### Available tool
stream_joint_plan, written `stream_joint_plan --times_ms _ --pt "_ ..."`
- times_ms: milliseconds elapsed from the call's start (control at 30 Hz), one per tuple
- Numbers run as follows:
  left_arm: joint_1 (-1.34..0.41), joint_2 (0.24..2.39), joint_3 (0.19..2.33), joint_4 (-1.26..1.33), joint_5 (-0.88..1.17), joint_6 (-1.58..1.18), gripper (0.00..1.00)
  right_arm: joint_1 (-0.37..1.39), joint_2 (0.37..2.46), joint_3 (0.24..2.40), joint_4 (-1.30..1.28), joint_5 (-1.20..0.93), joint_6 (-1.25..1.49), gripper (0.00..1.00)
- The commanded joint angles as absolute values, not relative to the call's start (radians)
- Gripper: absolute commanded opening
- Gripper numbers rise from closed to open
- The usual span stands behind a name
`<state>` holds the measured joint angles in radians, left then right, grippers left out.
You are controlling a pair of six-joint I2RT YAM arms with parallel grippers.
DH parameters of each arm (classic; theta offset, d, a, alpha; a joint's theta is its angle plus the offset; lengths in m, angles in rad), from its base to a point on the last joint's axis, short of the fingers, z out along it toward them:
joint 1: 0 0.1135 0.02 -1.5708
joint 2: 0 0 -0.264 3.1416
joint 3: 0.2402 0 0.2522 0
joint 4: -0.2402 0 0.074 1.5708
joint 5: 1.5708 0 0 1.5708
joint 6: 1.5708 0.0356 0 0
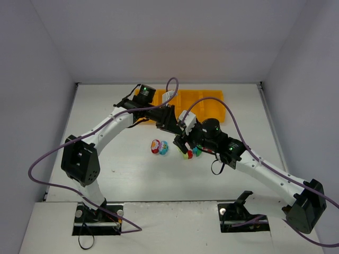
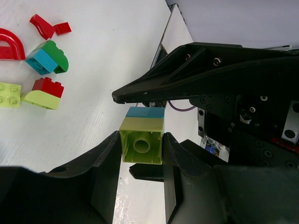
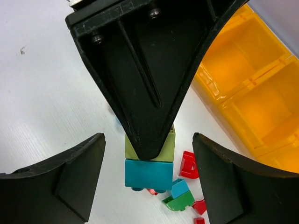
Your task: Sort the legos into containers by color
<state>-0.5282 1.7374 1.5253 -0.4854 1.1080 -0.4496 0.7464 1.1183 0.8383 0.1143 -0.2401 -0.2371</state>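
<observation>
My left gripper (image 2: 142, 151) is shut on a lime brick (image 2: 142, 142) that has a teal-blue brick (image 2: 145, 112) stuck to its far end, held above the table. In the right wrist view the left finger covers most of the lime brick (image 3: 169, 144), and the teal-blue brick (image 3: 148, 173) hangs below it. My right gripper (image 3: 148, 154) is open, with its fingers wide on either side of this stack and not touching it. In the top view the left gripper (image 1: 174, 126) and the right gripper (image 1: 183, 142) meet in front of the orange-yellow tray (image 1: 207, 97).
Loose legos lie on the table: a red arch (image 2: 9, 46), small red pieces (image 2: 44, 25), a teal-and-green stack (image 2: 46, 58), a red brick on a lime wedge (image 2: 44, 93) and a lime brick (image 2: 9, 94). Tray compartments (image 3: 224, 100) are at the back.
</observation>
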Motion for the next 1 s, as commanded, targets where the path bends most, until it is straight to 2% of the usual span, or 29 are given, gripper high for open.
stream_joint_plan --times_ms 0,133,233,433,967 --pt "-0.514 1.693 1.565 -0.436 1.147 -0.445 0.0 0.742 1.109 0.856 0.178 -0.226 -0.238 0.72" --pt "-0.508 1.694 1.578 -0.478 1.135 -0.411 0.0 0.741 1.104 0.85 0.175 -0.207 -0.242 0.69" --pt "-0.502 1.69 1.578 -0.491 1.129 -0.4 0.0 0.739 1.109 0.848 0.172 -0.204 -0.245 0.62" --pt "-0.494 1.689 1.582 -0.52 1.118 -0.382 0.0 0.739 1.123 0.845 0.172 -0.198 -0.247 0.54" --pt "-0.482 1.687 1.598 -0.528 1.111 -0.385 0.0 0.739 1.134 0.828 0.17 -0.195 -0.249 0.52"
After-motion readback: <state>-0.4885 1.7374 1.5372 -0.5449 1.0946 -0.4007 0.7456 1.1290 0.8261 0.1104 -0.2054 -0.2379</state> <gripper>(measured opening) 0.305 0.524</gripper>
